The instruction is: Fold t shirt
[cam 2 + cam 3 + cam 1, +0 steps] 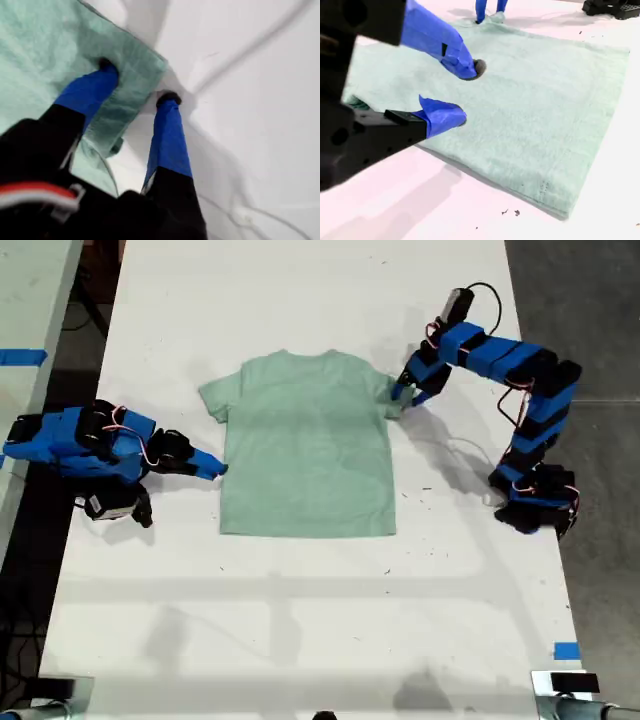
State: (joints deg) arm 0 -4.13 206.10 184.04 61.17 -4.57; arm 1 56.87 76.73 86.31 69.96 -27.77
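T shirt [308,445] plain pale mint green; table [300,620] white; fingers [169,135] blue.

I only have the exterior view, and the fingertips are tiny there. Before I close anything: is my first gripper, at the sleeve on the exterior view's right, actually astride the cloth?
Observer: Yes. The first wrist view shows my first gripper open, one fingertip on the t shirt sleeve, the other on the bare table just past the hem.
Operator: And the other one?
Observer: My second gripper is open too, one finger above the cloth and the other low at the shirt's side edge, with nothing pinched.
Operator: Any wrinkles near it?
Observer: The second wrist view shows the shirt body lying flat and smooth.
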